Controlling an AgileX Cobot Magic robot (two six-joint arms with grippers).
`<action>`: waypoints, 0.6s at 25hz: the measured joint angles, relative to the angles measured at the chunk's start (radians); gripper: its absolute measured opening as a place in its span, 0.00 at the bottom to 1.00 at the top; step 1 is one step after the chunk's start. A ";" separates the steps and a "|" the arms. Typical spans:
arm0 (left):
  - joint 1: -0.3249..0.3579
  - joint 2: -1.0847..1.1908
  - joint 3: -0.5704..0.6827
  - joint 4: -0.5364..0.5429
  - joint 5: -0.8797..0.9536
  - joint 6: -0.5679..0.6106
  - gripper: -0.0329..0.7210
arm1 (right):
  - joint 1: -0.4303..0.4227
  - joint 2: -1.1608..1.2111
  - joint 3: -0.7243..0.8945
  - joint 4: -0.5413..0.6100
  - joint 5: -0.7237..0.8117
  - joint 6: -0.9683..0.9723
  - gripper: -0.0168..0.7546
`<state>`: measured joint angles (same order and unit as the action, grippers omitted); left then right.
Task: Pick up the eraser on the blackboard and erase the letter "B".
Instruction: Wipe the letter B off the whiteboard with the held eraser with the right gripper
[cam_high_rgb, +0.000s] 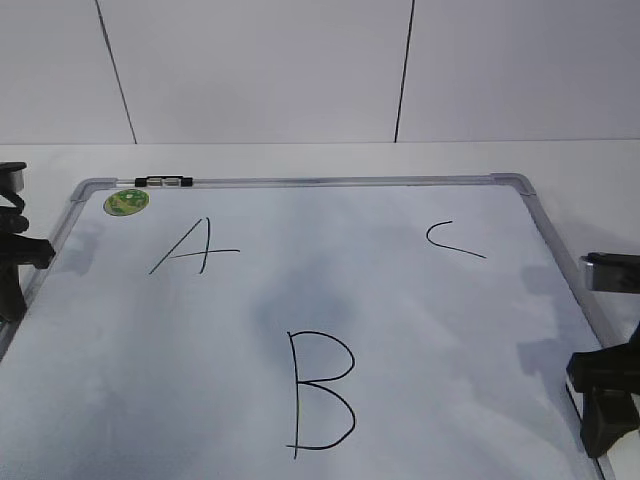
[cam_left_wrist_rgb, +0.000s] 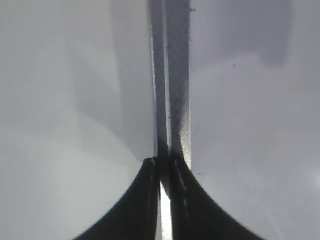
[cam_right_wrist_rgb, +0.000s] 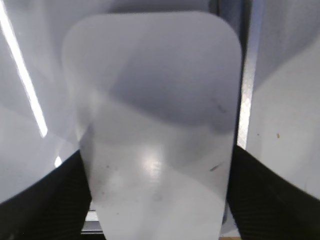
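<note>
The eraser (cam_right_wrist_rgb: 155, 115), a white rounded block, fills the right wrist view. My right gripper (cam_right_wrist_rgb: 156, 155) has a black finger against each of its long sides and is closing on it, beside the grey frame (cam_right_wrist_rgb: 246, 100). In the exterior view the right gripper (cam_high_rgb: 605, 400) sits at the lower right edge of the blackboard (cam_high_rgb: 450, 330), and I cannot make out the eraser there. The letter "B" (cam_high_rgb: 320, 390) is whole, at the front middle, left of that gripper. My left gripper (cam_high_rgb: 20, 260) is shut and empty at the left edge, over the frame strip (cam_left_wrist_rgb: 175, 75).
A slanted "A" (cam_high_rgb: 190, 248) and a small "C" (cam_high_rgb: 450, 240) are drawn further back. A round green sticker (cam_high_rgb: 126, 201) and a small black-and-white marker (cam_high_rgb: 163, 182) sit at the back left corner. A white table and a panelled wall lie beyond.
</note>
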<state>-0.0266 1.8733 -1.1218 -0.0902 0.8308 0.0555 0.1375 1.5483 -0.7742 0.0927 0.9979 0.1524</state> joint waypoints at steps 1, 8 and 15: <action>0.000 0.000 0.000 0.000 0.000 0.000 0.07 | 0.000 0.000 0.002 0.000 -0.002 0.000 0.84; 0.000 0.000 0.000 0.000 0.000 0.000 0.07 | 0.000 0.000 0.005 0.000 -0.024 0.000 0.79; 0.000 0.000 0.000 0.000 0.000 0.000 0.07 | 0.000 0.000 0.005 0.000 -0.025 0.000 0.75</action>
<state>-0.0266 1.8733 -1.1218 -0.0902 0.8308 0.0555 0.1375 1.5483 -0.7697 0.0927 0.9725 0.1524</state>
